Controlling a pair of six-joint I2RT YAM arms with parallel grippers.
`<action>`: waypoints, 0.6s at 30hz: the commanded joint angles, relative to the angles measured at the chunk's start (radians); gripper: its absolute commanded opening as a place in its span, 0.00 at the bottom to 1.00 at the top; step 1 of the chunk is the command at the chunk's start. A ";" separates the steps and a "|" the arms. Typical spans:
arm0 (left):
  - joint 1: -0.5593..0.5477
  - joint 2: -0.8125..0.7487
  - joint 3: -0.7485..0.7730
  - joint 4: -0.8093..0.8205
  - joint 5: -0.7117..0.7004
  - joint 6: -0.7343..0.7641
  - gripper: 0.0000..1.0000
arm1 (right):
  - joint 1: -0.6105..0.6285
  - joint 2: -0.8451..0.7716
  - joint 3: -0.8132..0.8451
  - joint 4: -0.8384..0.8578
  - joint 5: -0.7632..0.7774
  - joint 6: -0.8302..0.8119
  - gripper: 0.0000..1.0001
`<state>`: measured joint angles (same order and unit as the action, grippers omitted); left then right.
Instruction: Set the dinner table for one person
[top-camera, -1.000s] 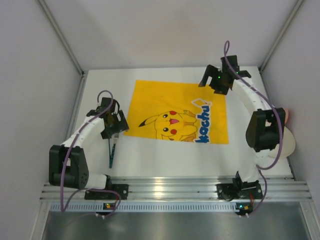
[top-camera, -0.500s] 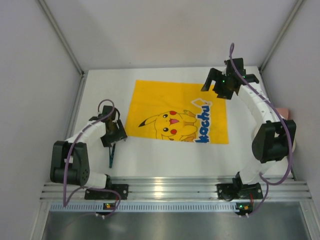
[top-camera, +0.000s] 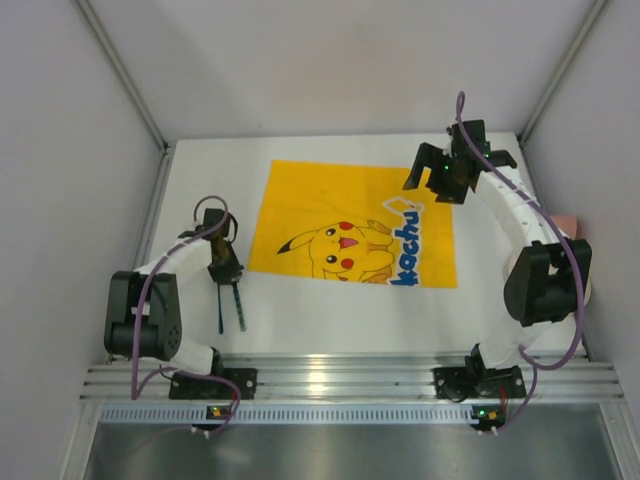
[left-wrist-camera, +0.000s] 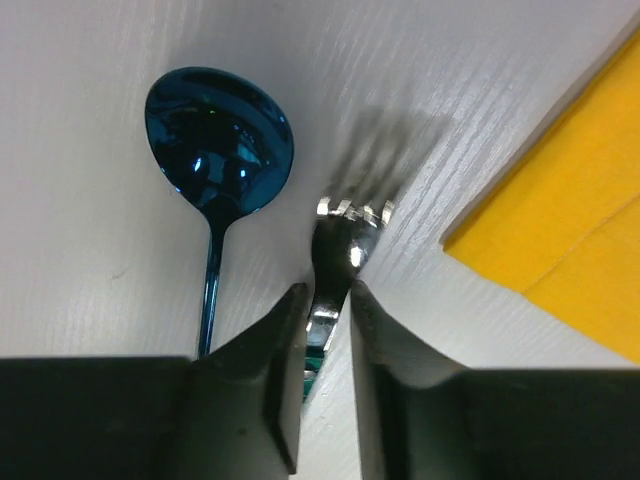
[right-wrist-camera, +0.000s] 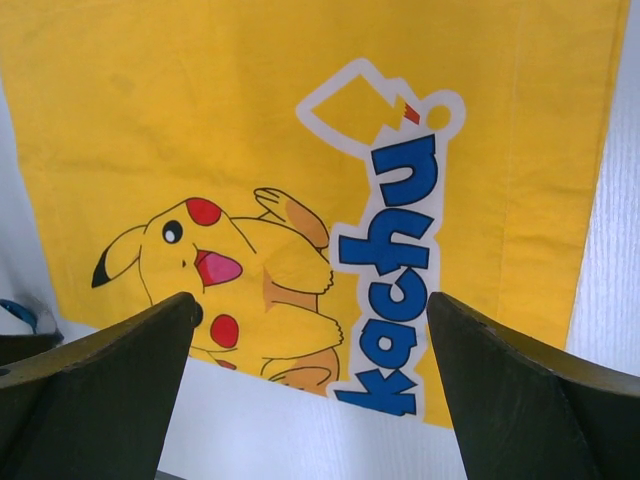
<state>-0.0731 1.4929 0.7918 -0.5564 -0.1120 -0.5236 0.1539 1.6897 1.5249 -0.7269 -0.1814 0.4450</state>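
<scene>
On the white dinner table, a blue spoon lies left of a silver fork. My left gripper is shut on the fork's neck just behind the tines, with both jaws against it. From above, this gripper sits left of the yellow Pikachu cloth. The spoon handle and the fork handle stick out toward the near edge. My right gripper hovers open over the cloth's far right corner, and nothing is between its fingers.
The yellow cloth covers the middle of the table. A sliver of a white plate and something pink show at the right edge behind the right arm. Metal rails run along the near edge. Grey walls close in the sides.
My left gripper came down and closed on the fork. The fork's handle has swung right, away from the spoon. The right arm shifted slightly and stayed open.
</scene>
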 joint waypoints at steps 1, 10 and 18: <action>0.004 0.058 -0.029 0.078 0.044 -0.013 0.23 | -0.004 -0.036 -0.005 0.001 0.019 -0.020 1.00; 0.004 0.004 0.081 -0.057 -0.001 0.056 0.00 | -0.002 -0.042 -0.006 0.006 0.030 -0.031 1.00; -0.001 0.029 0.435 -0.114 0.035 0.220 0.00 | -0.004 -0.048 -0.011 0.015 0.030 -0.031 1.00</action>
<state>-0.0727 1.5078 1.0988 -0.6884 -0.1184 -0.3889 0.1539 1.6890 1.5120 -0.7330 -0.1635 0.4274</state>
